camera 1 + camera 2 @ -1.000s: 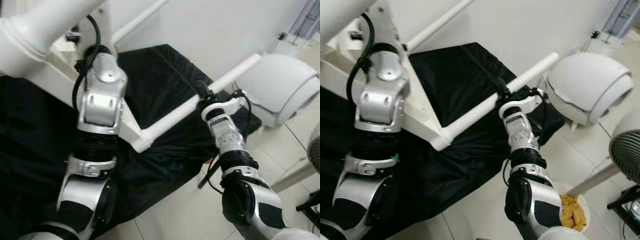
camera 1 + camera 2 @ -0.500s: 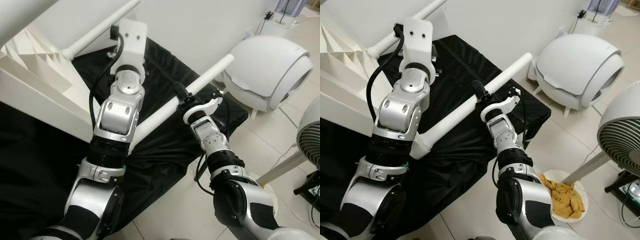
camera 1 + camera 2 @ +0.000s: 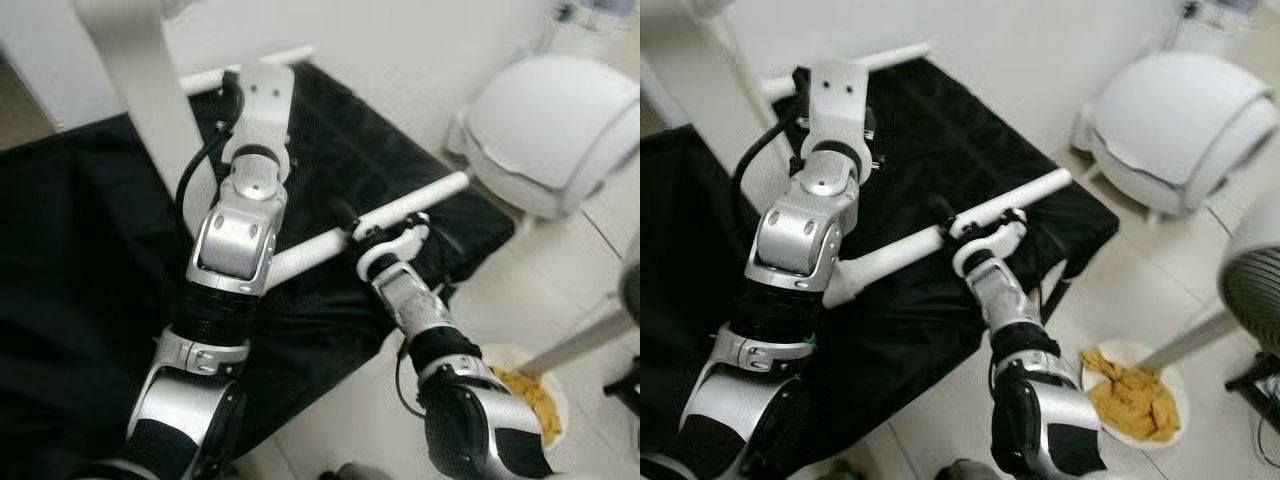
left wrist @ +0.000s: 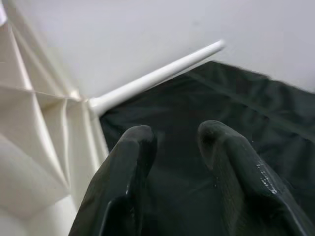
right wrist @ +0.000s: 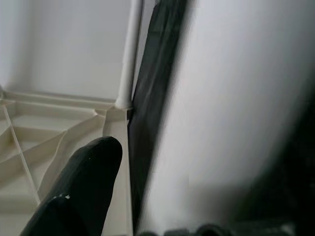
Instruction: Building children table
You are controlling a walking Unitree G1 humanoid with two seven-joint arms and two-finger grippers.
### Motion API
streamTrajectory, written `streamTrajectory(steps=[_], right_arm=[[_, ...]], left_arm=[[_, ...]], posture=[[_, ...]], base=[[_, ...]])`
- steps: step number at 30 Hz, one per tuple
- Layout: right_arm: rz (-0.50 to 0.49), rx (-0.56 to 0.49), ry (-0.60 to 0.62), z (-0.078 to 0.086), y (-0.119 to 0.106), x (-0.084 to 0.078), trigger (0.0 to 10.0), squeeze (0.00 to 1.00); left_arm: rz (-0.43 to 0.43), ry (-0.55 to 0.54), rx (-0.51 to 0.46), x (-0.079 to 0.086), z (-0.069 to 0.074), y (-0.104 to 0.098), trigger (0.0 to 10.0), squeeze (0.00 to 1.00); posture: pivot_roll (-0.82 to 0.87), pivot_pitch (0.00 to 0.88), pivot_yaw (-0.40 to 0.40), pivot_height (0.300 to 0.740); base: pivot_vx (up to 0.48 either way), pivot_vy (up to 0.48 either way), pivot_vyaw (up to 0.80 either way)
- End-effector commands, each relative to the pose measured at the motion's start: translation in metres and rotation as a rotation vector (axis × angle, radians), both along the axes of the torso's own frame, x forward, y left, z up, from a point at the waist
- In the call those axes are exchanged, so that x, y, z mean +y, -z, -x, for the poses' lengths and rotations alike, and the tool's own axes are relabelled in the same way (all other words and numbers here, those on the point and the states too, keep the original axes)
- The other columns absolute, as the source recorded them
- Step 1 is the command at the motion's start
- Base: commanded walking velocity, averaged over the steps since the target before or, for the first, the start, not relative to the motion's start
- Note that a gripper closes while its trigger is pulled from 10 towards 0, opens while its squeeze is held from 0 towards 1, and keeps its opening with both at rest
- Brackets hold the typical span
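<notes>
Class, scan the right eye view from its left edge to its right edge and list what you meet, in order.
Left arm → white table leg held by the right gripper → yellow cloth on a plate → white dome-shaped appliance → fan.

Pale tiled floor (image 3: 1140, 290) under black cloth (image 3: 940, 130) (plate (image 3: 1170, 425) beside)

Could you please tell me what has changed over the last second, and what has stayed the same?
The camera itself has swung, so much of the shift is only apparent. The left gripper has come down and now hangs open and empty above the black cloth. The right gripper stays clamped on the white table leg, which lies flatter in the picture. The yellow rag stays in its bowl.
</notes>
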State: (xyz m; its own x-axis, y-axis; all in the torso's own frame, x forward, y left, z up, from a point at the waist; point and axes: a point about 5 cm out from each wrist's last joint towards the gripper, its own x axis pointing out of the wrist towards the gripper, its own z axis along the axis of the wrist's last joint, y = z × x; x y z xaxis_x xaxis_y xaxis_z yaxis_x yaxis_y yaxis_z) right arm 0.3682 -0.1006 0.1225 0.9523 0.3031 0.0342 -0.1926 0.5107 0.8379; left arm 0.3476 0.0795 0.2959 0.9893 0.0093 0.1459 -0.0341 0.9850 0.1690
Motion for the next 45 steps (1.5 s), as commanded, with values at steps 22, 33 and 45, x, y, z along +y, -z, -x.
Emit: streamTrajectory(steps=[22, 33, 45], right_arm=[[-0.039, 0.19, -0.041, 0.029, 0.041, 0.007, 10.0, 0.0], [-0.012, 0.189, -0.034, 0.029, 0.038, -0.001, 10.0, 0.0], [0.007, 0.188, -0.045, 0.029, 0.035, -0.002, 10.0, 0.0]], left_arm=[[-0.031, 0.196, 0.077, -0.01, 0.01, 0.024, 10.0, 0.0], [-0.078, 0.662, 0.263, -0.031, 0.053, 0.081, 10.0, 0.0], [-0.308, 0.729, 0.386, -0.037, 0.066, 0.123, 10.0, 0.0]], posture=[[0.01, 0.123, -0.006, 0.74], [0.01, 0.118, -0.019, 0.74], [0.02, 0.119, -0.032, 0.74]], base=[[0.0, 0.0, 0.0], [0.0, 0.0, 0.0], [0.0, 0.0, 0.0]])
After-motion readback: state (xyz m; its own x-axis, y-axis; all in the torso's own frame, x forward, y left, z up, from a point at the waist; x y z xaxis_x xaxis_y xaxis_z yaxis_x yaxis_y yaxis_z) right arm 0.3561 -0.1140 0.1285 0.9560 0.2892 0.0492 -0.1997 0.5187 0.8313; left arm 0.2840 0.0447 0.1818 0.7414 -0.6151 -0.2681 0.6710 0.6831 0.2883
